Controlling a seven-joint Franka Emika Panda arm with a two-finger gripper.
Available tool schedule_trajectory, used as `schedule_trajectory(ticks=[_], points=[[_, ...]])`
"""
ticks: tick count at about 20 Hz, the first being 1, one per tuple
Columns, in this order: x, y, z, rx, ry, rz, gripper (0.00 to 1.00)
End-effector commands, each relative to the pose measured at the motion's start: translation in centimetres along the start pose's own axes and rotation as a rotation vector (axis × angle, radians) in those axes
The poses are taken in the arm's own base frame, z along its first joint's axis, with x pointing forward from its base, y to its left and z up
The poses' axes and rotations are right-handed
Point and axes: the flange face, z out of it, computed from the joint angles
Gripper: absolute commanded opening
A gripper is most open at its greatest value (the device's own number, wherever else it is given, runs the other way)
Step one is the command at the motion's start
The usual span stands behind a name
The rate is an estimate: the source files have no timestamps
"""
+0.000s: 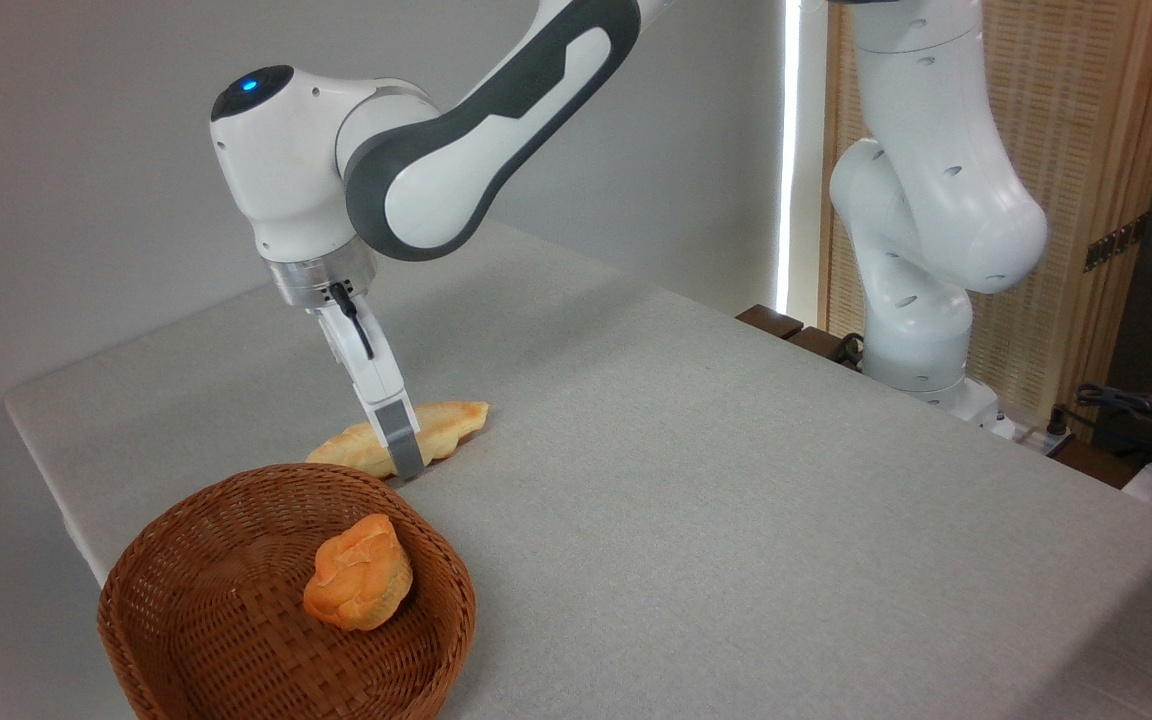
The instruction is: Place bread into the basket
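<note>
The bread [451,420], a long pale golden loaf, lies flat on the table just behind the basket [236,482], a round reddish-brown wicker bowl at the front left. My gripper [396,456] points down over the middle of the bread. Its near finger [401,445] stands in front of the loaf's near side, with the tip down at the table. The far finger is hidden behind the near one and the loaf. The jaws appear to straddle the bread without squeezing it. The bread rests on the table.
A small lumpy orange bun [359,572] sits inside the basket. The table's left edge [46,470] runs close to the basket. The arm's white base [921,330] stands at the back right, with cables [1136,410] beside it.
</note>
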Motion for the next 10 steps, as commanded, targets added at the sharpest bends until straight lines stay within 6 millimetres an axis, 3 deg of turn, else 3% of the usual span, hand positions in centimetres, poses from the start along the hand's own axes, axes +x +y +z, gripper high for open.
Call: schedule_trajectory(ticks=[1, 10], points=[[-0.17, -0.29, -0.08, 0.028, -0.008, 0.028, 0.46], [-0.29, -0.18, -0.15, 0.022, -0.015, 0.025, 0.48]])
